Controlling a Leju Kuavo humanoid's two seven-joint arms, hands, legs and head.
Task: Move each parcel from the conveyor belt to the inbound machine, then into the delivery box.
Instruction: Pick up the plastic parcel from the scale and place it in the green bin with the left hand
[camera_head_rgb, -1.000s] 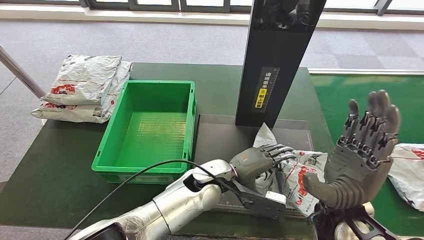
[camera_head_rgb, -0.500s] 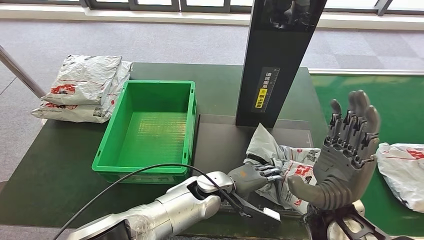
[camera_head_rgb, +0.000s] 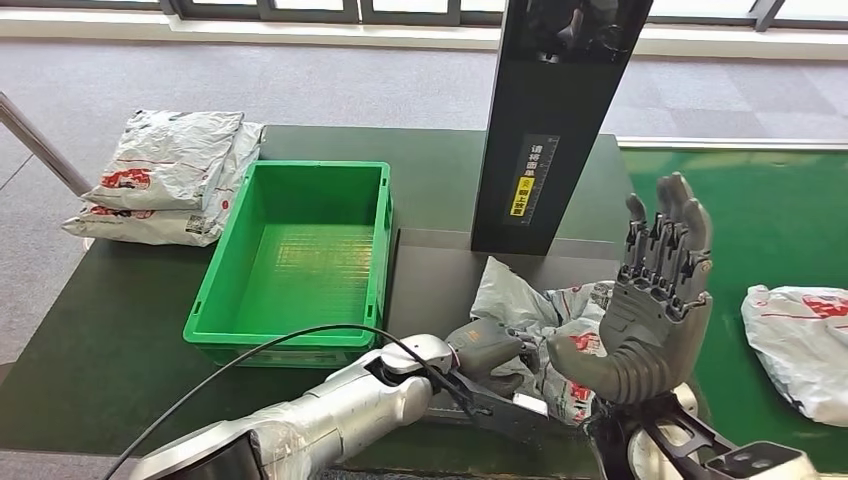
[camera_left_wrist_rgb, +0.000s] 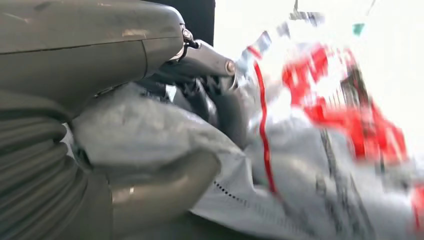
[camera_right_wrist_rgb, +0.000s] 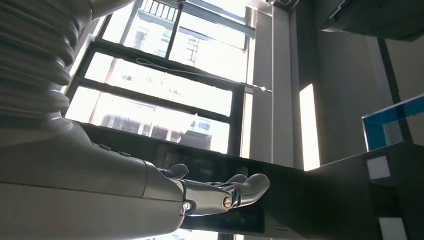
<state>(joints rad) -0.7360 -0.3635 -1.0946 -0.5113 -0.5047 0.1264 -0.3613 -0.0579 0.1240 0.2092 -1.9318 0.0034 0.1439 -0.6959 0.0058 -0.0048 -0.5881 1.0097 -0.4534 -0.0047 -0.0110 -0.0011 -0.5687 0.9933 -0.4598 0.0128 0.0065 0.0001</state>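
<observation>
Stacked parcels (camera_head_rgb: 165, 175), two grey bags with red print, lie at the 10 o'clock corner of the dark table (camera_head_rgb: 100, 330). Just beside them, toward 3 o'clock, stands the green delivery box (camera_head_rgb: 300, 260), upright, with nothing in it.

The left hand (camera_head_rgb: 490, 350) reaches in from 6 o'clock and grasps the held parcel (camera_head_rgb: 545, 315) at its left edge. In the left wrist view the thumb (camera_left_wrist_rgb: 165, 190) presses under a fold of the grey film and the darker fingers (camera_left_wrist_rgb: 210, 95) curl over it from above, so the film is clamped between them. The held parcel is crumpled, one corner raised, and lies on the grey platform of the inbound machine (camera_head_rgb: 440, 275), at the foot of the black scanner column (camera_head_rgb: 555, 120), which stands at 12 o'clock of it.

The right hand (camera_head_rgb: 650, 300) is raised at 4 o'clock of the held parcel, palm turned toward the left, fingers straight and apart, grasping nothing. The right wrist view shows the same extended fingers (camera_right_wrist_rgb: 235, 190) against the windows (camera_right_wrist_rgb: 165, 90).

At 3 o'clock, a waiting parcel (camera_head_rgb: 800, 345) lies on the green conveyor belt (camera_head_rgb: 760, 210), well apart from both hands.
</observation>
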